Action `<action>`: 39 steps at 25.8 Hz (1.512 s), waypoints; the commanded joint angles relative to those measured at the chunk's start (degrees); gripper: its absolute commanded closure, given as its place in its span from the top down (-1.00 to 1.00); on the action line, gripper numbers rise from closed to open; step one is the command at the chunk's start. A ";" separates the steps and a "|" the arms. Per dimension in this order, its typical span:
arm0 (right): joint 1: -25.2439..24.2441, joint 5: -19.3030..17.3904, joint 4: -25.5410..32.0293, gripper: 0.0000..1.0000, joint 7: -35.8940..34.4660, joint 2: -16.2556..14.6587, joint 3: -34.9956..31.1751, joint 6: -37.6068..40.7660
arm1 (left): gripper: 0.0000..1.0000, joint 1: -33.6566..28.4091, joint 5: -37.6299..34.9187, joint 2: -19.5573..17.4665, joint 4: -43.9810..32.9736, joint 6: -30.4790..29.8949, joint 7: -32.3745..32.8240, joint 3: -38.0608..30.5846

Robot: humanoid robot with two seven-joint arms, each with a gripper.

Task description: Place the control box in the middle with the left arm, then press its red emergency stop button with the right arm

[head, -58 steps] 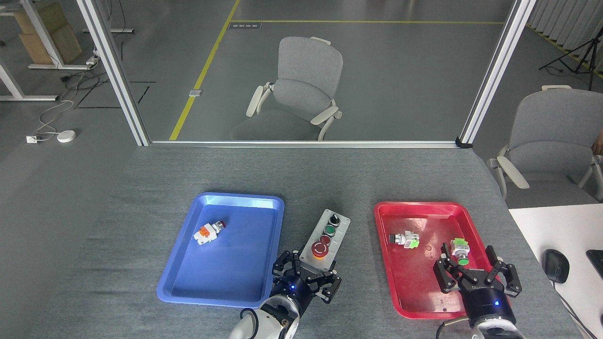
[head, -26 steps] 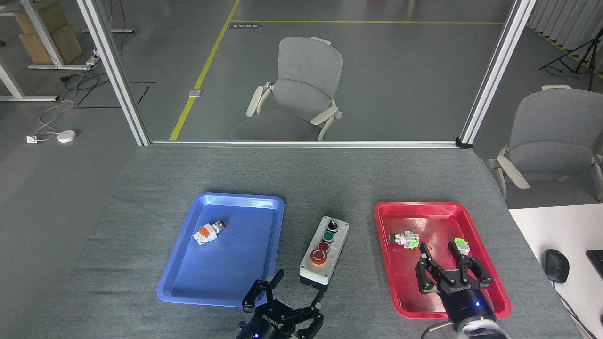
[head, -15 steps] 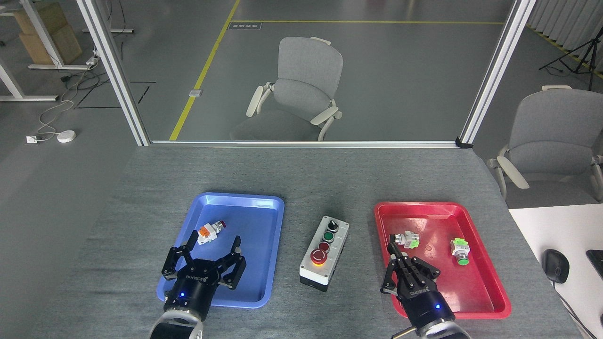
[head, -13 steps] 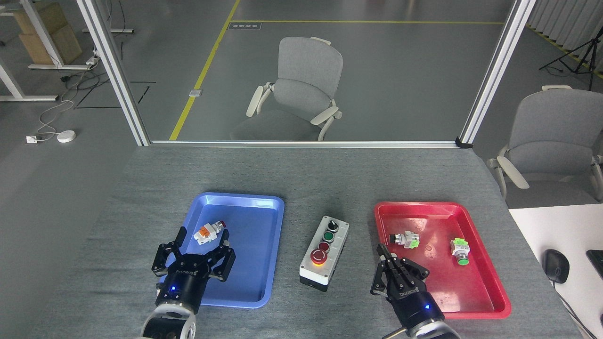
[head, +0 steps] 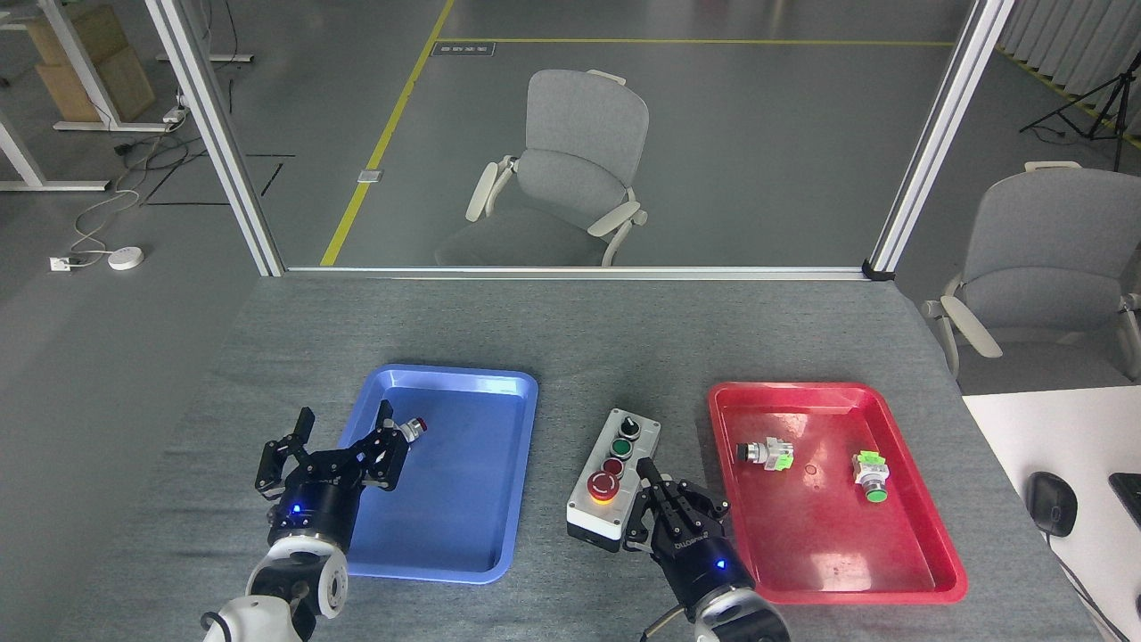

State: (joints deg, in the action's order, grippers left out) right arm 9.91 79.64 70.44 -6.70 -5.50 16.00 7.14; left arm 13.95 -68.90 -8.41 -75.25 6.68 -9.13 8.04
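The control box, light grey on a black base, stands on the bare grey tabletop in the middle, between the two trays. Its red emergency stop button, with a yellow collar, is at the near end. My right gripper is shut, its fingertips pointing up-left just right of the box's near end, close to the red cap and apart from it. My left gripper is open and empty over the left edge of the blue tray, well away from the box.
A small red-tipped loose part lies in the blue tray, partly hidden behind my left fingers. The red tray holds two loose push-button parts. A white desk with a mouse adjoins at the right.
My left gripper let go of the box, pulled back and swung left over the blue tray. My right gripper shut and moved left from the red tray to the box's right side.
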 commanded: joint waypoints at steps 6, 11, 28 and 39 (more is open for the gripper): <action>2.05 0.25 -4.26 -1.00 -0.42 2.69 4.83 -3.89 | 0.98 2.49 -0.09 0.15 2.04 -0.09 0.34 0.05; 2.57 0.34 -5.84 -1.00 -0.51 3.48 5.53 -5.47 | 0.98 2.05 -0.09 -0.20 2.83 -0.97 -0.45 0.05; 2.75 -0.01 -7.78 -1.00 -1.39 2.69 6.50 -7.85 | 0.98 -1.82 1.05 2.26 2.74 -4.66 -0.54 -0.22; 1.43 -1.33 0.49 -0.53 -2.71 -2.41 -1.50 -6.44 | 0.98 -2.08 1.22 2.43 2.65 -4.66 -0.62 -0.30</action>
State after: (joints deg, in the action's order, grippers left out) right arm 11.75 78.61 69.67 -9.33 -6.58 17.80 0.04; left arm 11.84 -67.75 -6.01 -72.63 2.05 -9.84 7.73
